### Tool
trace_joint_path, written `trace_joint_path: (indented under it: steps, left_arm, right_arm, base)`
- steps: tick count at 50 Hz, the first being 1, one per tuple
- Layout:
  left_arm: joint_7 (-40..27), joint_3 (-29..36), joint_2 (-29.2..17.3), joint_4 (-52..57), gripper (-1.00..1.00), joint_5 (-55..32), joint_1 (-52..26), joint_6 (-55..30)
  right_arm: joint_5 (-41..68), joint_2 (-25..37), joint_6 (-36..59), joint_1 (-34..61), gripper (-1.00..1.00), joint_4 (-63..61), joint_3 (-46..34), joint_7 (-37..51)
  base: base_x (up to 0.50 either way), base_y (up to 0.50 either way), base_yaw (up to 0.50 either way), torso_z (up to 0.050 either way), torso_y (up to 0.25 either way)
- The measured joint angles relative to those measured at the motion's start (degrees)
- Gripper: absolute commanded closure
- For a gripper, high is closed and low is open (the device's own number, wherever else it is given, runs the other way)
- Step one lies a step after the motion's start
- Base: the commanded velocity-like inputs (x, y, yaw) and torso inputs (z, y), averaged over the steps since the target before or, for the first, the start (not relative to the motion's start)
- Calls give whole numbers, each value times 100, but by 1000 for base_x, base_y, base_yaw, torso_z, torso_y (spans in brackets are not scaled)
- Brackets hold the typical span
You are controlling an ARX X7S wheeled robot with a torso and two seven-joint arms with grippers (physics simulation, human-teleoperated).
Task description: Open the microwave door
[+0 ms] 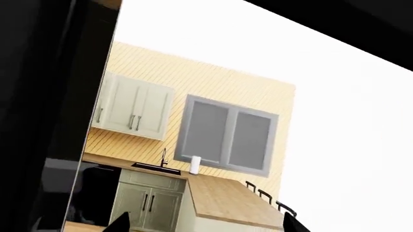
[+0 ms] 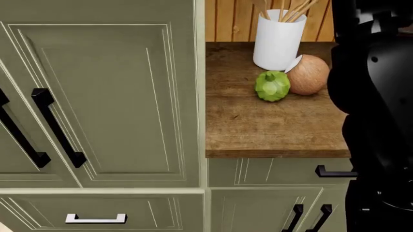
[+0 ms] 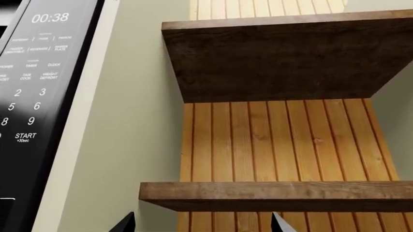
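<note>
Bright, even simulator light, sharp throughout; soft shadows beneath the shelves [image 3: 284,63], no glare

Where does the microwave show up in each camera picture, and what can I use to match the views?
Left wrist view: microwave not recognisable; a dark unclear mass fills one side.
Head view: not in it; it shows cabinets, a countertop and a white jar.
Right wrist view: its control panel runs along the edge, showing 00:38 and START.
Shared landmark: the slatted wooden wall, also behind the jar in the head view.
</note>
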Motion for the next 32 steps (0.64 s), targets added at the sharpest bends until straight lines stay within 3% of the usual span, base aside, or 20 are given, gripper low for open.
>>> trace_joint_path:
  steps: [32]
  left_arm:
    - [353, -110, -734, 85, -100, 1738, -4, 459]
  right_arm:
    - [13, 15, -86, 58, -100, 102, -46, 21]
  base:
    - [0, 0, 0, 0, 0]
